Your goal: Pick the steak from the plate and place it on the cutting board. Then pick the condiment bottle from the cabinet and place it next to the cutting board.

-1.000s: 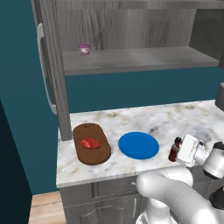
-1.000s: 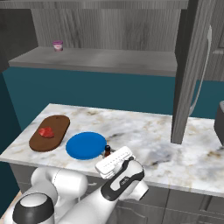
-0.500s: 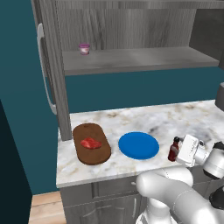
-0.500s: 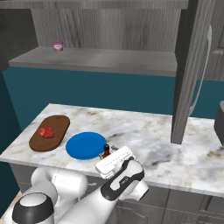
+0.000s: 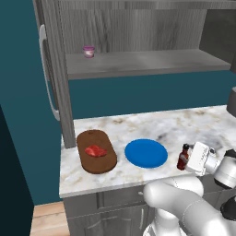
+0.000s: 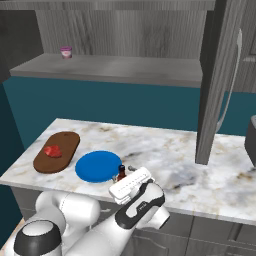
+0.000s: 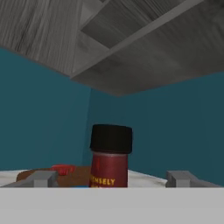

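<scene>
Two task items look placed already. Cabinet (image 5: 138, 62) shelf has just a pink cup (image 5: 88, 51), so bottle's out of it. Plate (image 5: 146, 153) sits bare betw board (image 5: 96, 151) & bottle (image 5: 183, 157). Steak (image 5: 95, 150) lies on board. Bottle stands upright on counter (image 5: 152, 126) beside plate, near board. Gripper (image 7: 112, 178) jaws wide apart either side, gripping nothing, prob just let go.

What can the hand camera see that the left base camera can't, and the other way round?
Hand view alone: the writing on the condiment bottle's label, and the gripper's fingertips standing apart on either side of it.

Left base view alone: the pink-lidded cup on the cabinet shelf.

Both: the bottle, and the steak on the cutting board.
</scene>
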Available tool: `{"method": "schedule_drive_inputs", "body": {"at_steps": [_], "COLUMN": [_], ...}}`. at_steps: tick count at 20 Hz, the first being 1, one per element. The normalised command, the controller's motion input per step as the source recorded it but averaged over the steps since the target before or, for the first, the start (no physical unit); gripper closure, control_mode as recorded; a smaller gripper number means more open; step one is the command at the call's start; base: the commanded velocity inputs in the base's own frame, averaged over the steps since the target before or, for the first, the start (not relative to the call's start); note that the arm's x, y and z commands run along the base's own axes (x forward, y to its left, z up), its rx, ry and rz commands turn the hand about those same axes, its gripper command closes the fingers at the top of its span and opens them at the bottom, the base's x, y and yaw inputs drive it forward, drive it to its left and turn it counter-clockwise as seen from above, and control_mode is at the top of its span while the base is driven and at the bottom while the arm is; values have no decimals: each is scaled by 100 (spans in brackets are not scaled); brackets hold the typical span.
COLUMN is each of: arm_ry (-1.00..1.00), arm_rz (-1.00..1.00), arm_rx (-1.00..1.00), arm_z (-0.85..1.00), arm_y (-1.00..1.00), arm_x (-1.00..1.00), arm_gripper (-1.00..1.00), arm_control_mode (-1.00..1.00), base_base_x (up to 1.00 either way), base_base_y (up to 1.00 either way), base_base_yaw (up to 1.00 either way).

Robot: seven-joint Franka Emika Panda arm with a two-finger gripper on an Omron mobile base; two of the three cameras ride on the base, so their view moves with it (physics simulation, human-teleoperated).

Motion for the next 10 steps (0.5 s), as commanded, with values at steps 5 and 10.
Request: {"method": "schedule_drive_inputs", "body": {"at_steps": [5, 10], "arm_ry": [0, 0], "arm_rz": [0, 0], "arm_rx": [0, -4], "arm_z": [2, 20], "arm_y": [0, 0], "arm_x": [-5, -26], "arm_gripper": [-100, -100], "arm_control_mode": [-100, -100], "base_base_x": [0, 0], "base_base_y": [0, 0], "base_base_yaw": [0, 0]}}
